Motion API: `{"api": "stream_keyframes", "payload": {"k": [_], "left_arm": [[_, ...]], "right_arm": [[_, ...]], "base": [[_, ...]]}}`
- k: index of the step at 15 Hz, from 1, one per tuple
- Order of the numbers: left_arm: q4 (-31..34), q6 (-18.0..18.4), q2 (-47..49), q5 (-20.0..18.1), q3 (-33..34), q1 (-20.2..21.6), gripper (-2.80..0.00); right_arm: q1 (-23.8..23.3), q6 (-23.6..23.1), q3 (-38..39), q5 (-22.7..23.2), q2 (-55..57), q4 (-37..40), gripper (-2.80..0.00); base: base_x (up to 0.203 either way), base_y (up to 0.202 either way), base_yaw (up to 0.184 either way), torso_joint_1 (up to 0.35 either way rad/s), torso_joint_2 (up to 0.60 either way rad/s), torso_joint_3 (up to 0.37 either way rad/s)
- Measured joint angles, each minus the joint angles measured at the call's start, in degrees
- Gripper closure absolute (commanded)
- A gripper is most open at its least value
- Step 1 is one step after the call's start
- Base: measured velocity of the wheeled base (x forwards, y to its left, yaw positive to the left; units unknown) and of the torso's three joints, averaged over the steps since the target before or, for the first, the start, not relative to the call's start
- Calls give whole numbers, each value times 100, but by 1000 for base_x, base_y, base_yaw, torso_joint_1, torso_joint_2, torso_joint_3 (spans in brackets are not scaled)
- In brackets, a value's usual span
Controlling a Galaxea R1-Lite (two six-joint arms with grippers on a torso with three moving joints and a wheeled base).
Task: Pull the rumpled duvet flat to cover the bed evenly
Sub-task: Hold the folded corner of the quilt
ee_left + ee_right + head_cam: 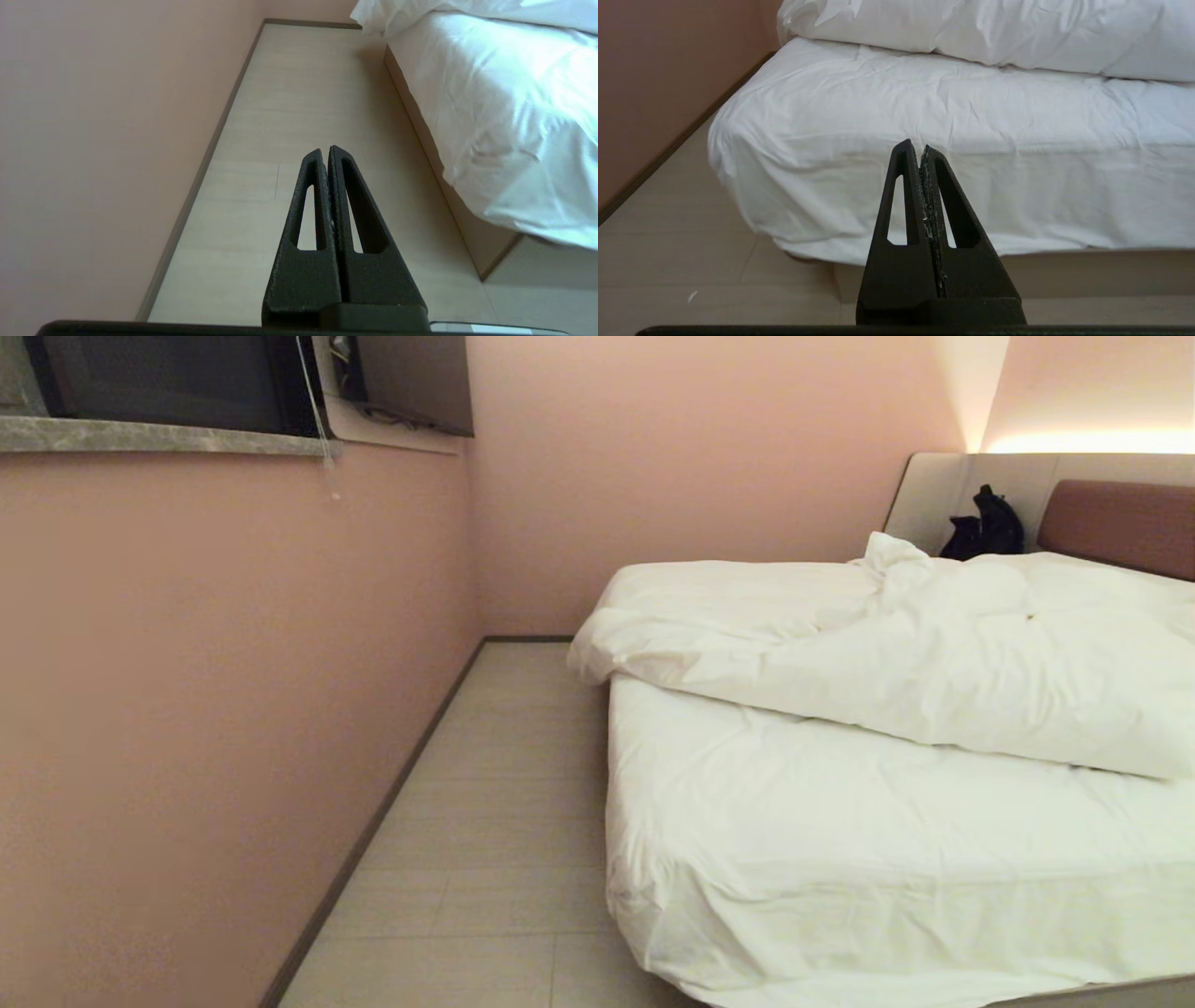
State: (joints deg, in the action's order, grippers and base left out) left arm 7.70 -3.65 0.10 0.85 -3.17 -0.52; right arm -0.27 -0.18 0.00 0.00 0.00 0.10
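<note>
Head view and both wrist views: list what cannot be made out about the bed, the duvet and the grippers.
- The bed: its right side is cut off by the head view's edge.
- The duvet: bunched toward the headboard; what lies under it is hidden in every view.
- Black object by the headboard: too small to identify.
- Left gripper and right gripper: absent from the head view; each shows, shut and empty, in its wrist view.
</note>
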Motion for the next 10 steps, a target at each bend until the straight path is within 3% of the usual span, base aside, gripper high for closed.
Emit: {"api": "stream_keyframes", "payload": {"k": [5,10], "left_arm": [[1,23,0,-12,0,0,0],[-2,10,0,-23,9,0,0]], "right_arm": [[-2,2,0,-1,0,-3,0],[0,2,0,0,0,0,0]], "base": [[177,0,1,6,3,0],[0,0,0,0,0,0]]}}
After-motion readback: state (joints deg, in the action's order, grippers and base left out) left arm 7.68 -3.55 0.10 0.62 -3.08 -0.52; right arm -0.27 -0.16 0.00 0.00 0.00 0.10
